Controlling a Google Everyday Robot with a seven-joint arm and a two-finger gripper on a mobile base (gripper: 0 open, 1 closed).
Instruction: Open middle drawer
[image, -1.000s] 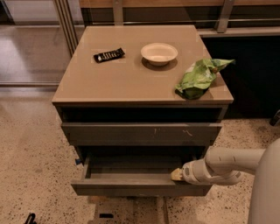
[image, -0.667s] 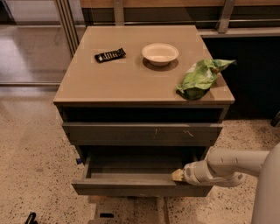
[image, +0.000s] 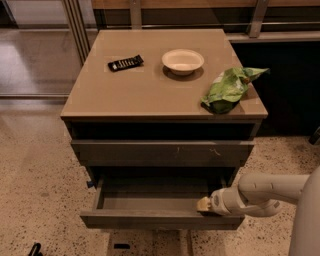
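The middle drawer (image: 160, 219) is a dark grey-brown plain front, pulled out of the cabinet with its shallow grey inside (image: 150, 196) showing. My gripper (image: 204, 204) sits on the drawer's front top edge near its right end, at the tip of my white arm (image: 270, 192), which comes in from the right. Above it is the drawer front with pale scratch marks (image: 165, 151), which is closed. The lowest drawer is hidden below the open one.
On the cabinet top (image: 150, 95) lie a black snack bar, a white bowl (image: 183, 61) and a green chip bag (image: 229, 88) at the right edge. Speckled floor (image: 35, 190) surrounds the cabinet. A dark wall is behind on the right.
The middle drawer and my gripper have come slightly further out toward the camera. The things on top have not moved.
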